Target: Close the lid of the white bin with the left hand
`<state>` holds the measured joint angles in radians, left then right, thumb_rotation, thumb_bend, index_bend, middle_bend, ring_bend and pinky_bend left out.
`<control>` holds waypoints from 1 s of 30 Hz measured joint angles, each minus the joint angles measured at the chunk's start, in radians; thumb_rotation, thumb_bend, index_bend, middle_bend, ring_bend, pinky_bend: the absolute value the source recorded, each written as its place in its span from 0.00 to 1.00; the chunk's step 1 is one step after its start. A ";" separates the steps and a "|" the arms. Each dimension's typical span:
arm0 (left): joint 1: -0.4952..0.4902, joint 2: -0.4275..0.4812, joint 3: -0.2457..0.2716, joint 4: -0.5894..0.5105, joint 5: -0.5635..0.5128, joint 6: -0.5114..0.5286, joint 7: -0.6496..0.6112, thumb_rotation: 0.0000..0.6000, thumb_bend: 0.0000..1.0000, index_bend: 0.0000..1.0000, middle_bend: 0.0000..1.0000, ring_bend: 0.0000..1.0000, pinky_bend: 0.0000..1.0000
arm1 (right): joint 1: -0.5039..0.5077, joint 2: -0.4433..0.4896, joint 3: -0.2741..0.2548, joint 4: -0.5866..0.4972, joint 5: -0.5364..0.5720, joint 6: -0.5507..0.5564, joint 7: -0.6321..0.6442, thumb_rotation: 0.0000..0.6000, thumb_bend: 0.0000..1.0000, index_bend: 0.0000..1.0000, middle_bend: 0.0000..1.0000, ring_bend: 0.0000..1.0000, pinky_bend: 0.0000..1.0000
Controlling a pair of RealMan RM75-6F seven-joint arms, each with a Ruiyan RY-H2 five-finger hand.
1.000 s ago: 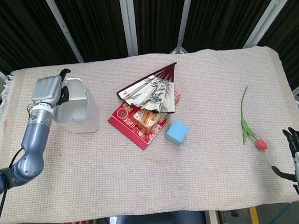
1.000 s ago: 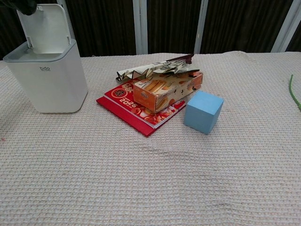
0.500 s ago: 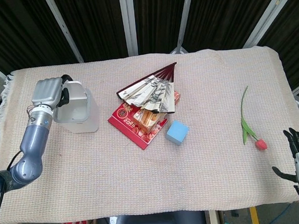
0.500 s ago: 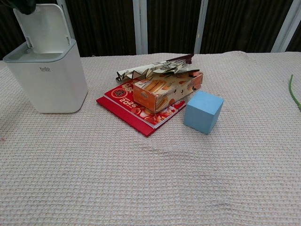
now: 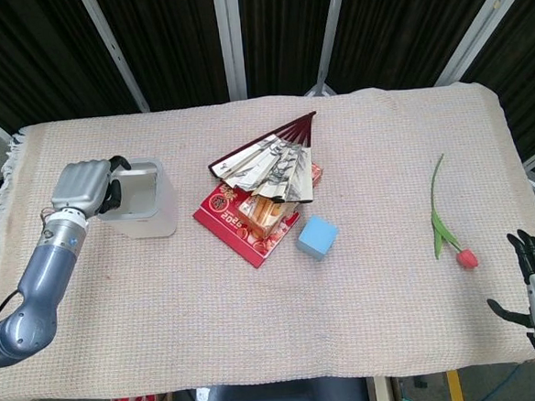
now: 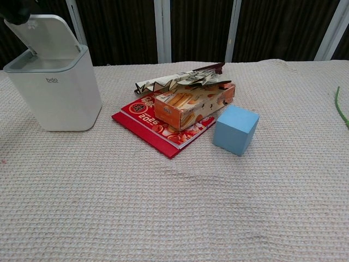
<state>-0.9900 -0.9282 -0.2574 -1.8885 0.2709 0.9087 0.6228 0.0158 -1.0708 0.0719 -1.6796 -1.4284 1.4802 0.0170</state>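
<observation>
White lid (image 6: pixel 46 34), half tilted, wants the left hand (image 5: pixel 81 185), its fingers curled and holding nothing, pressing steadily down onto the bin (image 6: pixel 54 90).

Head view: high above the near edge, looking steeply down, whole cloth-covered desk (image 5: pixel 256 293) in frame, far. Chest view: low, near the desk (image 6: pixel 174 207) surface, facing the far curtains, close. Shared: white bin (image 5: pixel 144 202) (image 6: pixel 54 87), blue cube (image 5: pixel 317 237) (image 6: pixel 235 130), folding fan (image 5: pixel 269 162) (image 6: pixel 185 79).
</observation>
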 measured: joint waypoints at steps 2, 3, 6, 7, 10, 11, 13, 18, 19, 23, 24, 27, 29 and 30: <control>0.012 0.006 0.019 -0.013 0.015 -0.004 -0.007 1.00 0.73 0.31 1.00 1.00 1.00 | -0.001 0.000 0.000 0.000 -0.001 0.001 0.001 1.00 0.19 0.00 0.00 0.00 0.00; 0.020 0.008 0.032 -0.019 0.027 -0.005 -0.012 1.00 0.73 0.31 1.00 1.00 1.00 | -0.001 0.000 0.000 0.000 -0.001 0.001 0.001 1.00 0.19 0.00 0.00 0.00 0.00; 0.039 0.010 0.054 -0.029 0.070 -0.008 -0.032 1.00 0.73 0.31 1.00 1.00 1.00 | -0.001 0.001 -0.001 -0.001 -0.002 0.002 0.001 1.00 0.19 0.00 0.00 0.00 0.00; 0.045 0.009 0.060 -0.030 0.084 -0.008 -0.039 1.00 0.73 0.31 1.00 1.00 1.00 | -0.001 0.000 -0.001 -0.001 -0.003 0.002 0.000 1.00 0.19 0.00 0.00 0.00 0.00; 0.060 0.005 0.078 -0.033 0.124 -0.005 -0.060 1.00 0.73 0.29 1.00 1.00 1.00 | -0.001 -0.001 -0.002 -0.001 -0.005 0.003 -0.001 1.00 0.19 0.00 0.00 0.00 0.00; 0.064 0.003 0.083 -0.033 0.136 -0.003 -0.067 1.00 0.73 0.29 1.00 1.00 1.00 | -0.001 -0.001 -0.002 -0.001 -0.005 0.003 -0.001 1.00 0.19 0.00 0.00 0.00 0.00; 0.069 -0.001 0.089 -0.032 0.151 0.000 -0.074 1.00 0.73 0.27 1.00 1.00 1.00 | -0.001 -0.001 -0.002 -0.001 -0.005 0.003 -0.001 1.00 0.19 0.00 0.00 0.00 0.00; 0.081 -0.016 0.105 -0.024 0.190 0.009 -0.095 1.00 0.73 0.25 1.00 1.00 1.00 | -0.002 0.000 -0.002 -0.002 -0.004 0.003 0.000 1.00 0.19 0.00 0.00 0.00 0.00; 0.082 -0.019 0.107 -0.023 0.195 0.010 -0.098 1.00 0.73 0.25 1.00 1.00 1.00 | -0.002 0.000 -0.002 -0.002 -0.004 0.003 0.000 1.00 0.19 0.00 0.00 0.00 0.00; 0.084 -0.027 0.118 -0.019 0.206 0.009 -0.105 1.00 0.73 0.26 1.00 1.00 1.00 | -0.003 0.001 -0.002 -0.002 -0.005 0.004 0.001 1.00 0.19 0.00 0.00 0.00 0.00; 0.084 -0.029 0.121 -0.019 0.207 0.009 -0.106 1.00 0.73 0.26 1.00 1.00 1.00 | -0.003 0.001 -0.002 -0.002 -0.005 0.004 0.001 1.00 0.19 0.00 0.00 0.00 0.00; 0.083 -0.034 0.128 -0.017 0.207 0.009 -0.109 1.00 0.73 0.27 1.00 1.00 1.00 | -0.003 0.001 -0.002 -0.002 -0.005 0.004 0.002 1.00 0.19 0.00 0.00 0.00 0.00; 0.083 -0.036 0.130 -0.016 0.207 0.009 -0.111 1.00 0.73 0.27 1.00 1.00 1.00 | -0.003 0.001 -0.002 -0.002 -0.005 0.004 0.001 1.00 0.19 0.00 0.00 0.00 0.00; 0.083 -0.038 0.132 -0.015 0.207 0.008 -0.112 1.00 0.73 0.27 1.00 1.00 1.00 | -0.003 0.001 -0.002 -0.002 -0.005 0.004 0.002 1.00 0.19 0.00 0.00 0.00 0.00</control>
<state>-0.9072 -0.9660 -0.1254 -1.9039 0.4775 0.9168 0.5111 0.0125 -1.0697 0.0697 -1.6818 -1.4332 1.4842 0.0186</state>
